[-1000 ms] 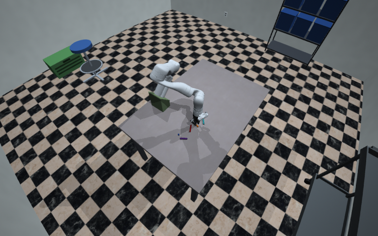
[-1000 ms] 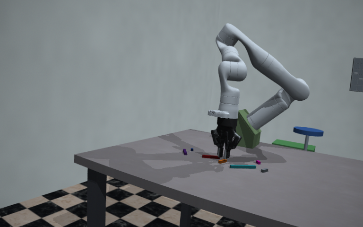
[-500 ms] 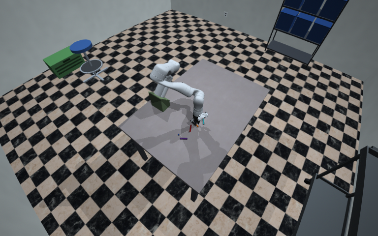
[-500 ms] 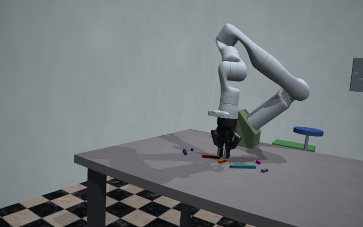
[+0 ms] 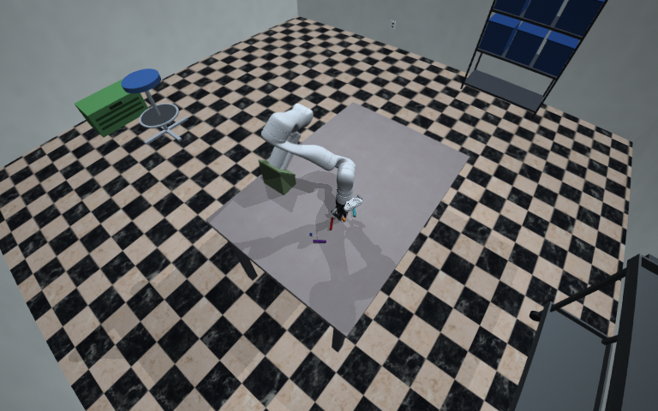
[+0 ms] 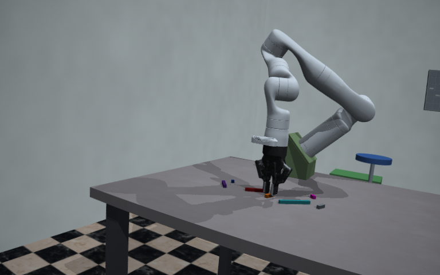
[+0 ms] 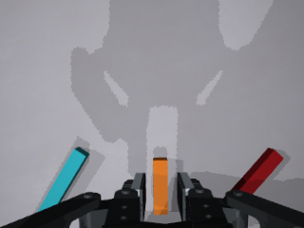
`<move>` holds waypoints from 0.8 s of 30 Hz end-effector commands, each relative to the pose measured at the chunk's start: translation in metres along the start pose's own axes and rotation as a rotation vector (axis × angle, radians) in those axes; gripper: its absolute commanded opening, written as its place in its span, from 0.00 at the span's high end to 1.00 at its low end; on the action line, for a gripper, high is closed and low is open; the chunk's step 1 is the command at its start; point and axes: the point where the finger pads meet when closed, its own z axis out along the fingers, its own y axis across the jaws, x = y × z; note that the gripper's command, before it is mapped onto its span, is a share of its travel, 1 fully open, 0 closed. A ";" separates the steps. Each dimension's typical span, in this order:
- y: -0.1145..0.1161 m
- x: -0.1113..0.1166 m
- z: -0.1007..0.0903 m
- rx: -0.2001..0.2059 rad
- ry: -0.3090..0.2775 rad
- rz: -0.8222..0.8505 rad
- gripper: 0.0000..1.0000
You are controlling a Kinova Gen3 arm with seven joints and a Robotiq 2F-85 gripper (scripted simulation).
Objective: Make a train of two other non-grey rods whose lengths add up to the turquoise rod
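Observation:
My gripper (image 6: 270,192) points straight down with its fingers low on either side of the orange rod (image 6: 267,195), which lies flat on the table. In the wrist view the orange rod (image 7: 160,185) sits between the finger pads with a narrow gap on each side, so the fingers stand partly open around it. The turquoise rod (image 6: 294,201) lies flat just to one side and also shows in the wrist view (image 7: 65,179). The red rod (image 6: 253,189) (image 7: 260,173) lies on the other side. The purple rod (image 6: 223,183) lies farther off, near the blue rod (image 6: 232,181).
A magenta rod (image 6: 312,196) and a grey rod (image 6: 320,206) lie beyond the turquoise rod. The arm's green base block (image 6: 299,157) stands at the back of the table. A stool (image 5: 145,92) and a green box (image 5: 110,107) stand on the floor.

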 end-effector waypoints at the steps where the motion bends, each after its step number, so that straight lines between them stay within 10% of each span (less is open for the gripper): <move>1: -0.001 0.000 0.003 0.000 -0.001 -0.001 0.76; 24: -0.001 0.000 0.007 0.000 -0.001 -0.001 0.76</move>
